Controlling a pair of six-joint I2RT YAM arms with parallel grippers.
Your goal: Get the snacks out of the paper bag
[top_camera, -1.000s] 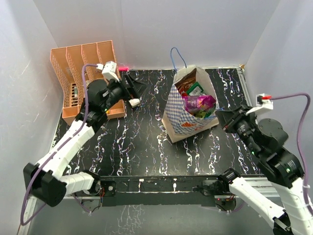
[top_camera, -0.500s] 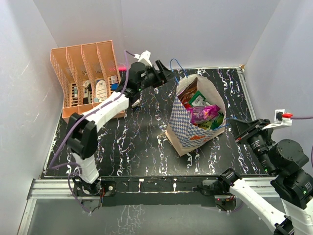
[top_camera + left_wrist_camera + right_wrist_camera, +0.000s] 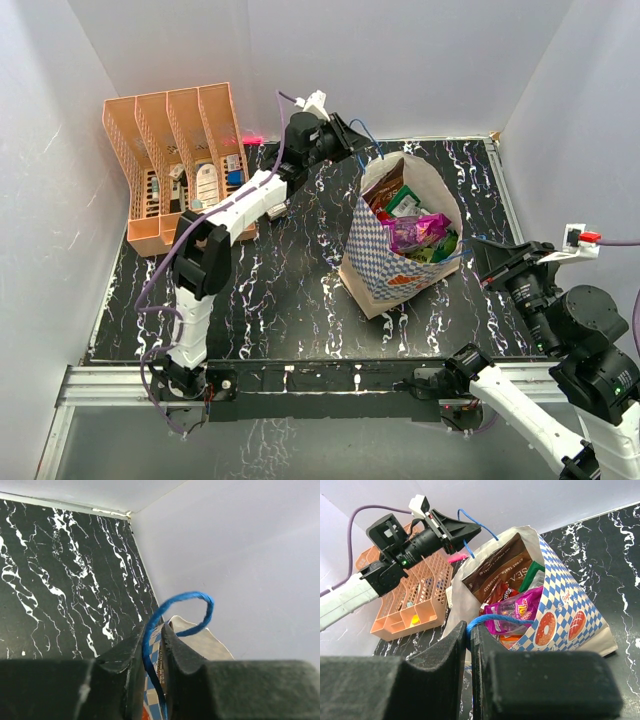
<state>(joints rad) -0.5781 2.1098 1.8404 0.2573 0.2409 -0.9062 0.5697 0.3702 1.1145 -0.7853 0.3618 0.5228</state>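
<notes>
The paper bag [image 3: 385,265] stands mid-table, checked blue and white, its mouth pulled wide. Inside are snacks: a purple packet [image 3: 418,230] on top, a brown one [image 3: 385,190] and a green one [image 3: 400,205] behind it. My left gripper [image 3: 352,143] is at the bag's far rim, its fingers closed on the far blue cord handle [image 3: 197,600]. My right gripper [image 3: 478,250] is at the bag's right side, shut on the near blue cord handle [image 3: 495,618]. The right wrist view looks into the bag [image 3: 565,610] at the purple packet [image 3: 520,611] and the brown packet [image 3: 497,570].
A salmon-pink file organiser [image 3: 170,150] with small office items stands at the back left against the wall. A small pink object [image 3: 252,138] lies beside it. White walls close in the table at the back and both sides.
My left arm has swung from the organiser to the bag's far handle and closed on it. My right gripper has drawn back to the right with its handle, widening the bag's mouth.
</notes>
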